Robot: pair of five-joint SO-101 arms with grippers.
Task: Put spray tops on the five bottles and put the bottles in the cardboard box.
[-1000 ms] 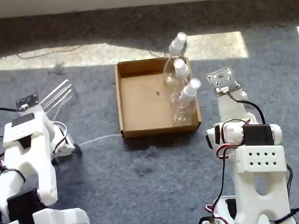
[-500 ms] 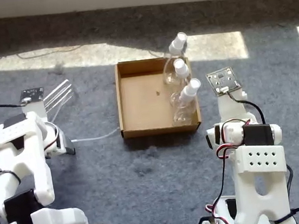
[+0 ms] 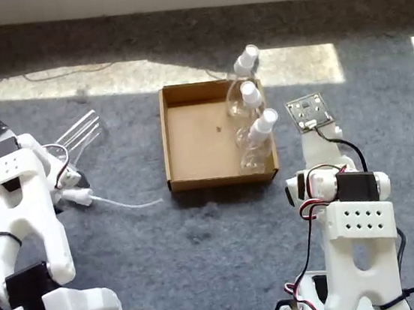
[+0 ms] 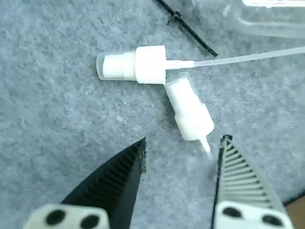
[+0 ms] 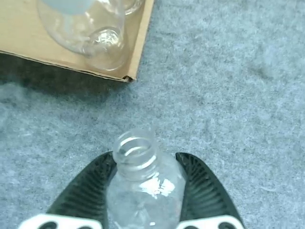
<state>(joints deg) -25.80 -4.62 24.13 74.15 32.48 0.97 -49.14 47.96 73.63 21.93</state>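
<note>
Two white spray tops lie touching on the grey carpet, one (image 4: 138,64) with a long thin tube, the other (image 4: 190,112) pointing at my left gripper (image 4: 183,143). That gripper hangs open just above them and holds nothing. In the high view the tubed spray top (image 3: 84,196) lies beside the left arm (image 3: 15,194). My right gripper (image 5: 145,160) is shut on an uncapped clear bottle (image 5: 138,186), held upright near the cardboard box (image 5: 140,47). Three capped bottles (image 3: 249,97) stand along the right side of the box (image 3: 190,138).
Clear plastic pieces (image 3: 80,133) lie on the carpet beyond the left arm. A black cable tie (image 4: 186,28) rests near the spray tops. The right arm (image 3: 346,213) stands just in front of the box's right corner. Open carpet stretches between the two arms.
The left arm has swung to the left and farther from the box. The tubed spray top shifted left with it, and its tube end has come away from the box wall. The right arm is still.
</note>
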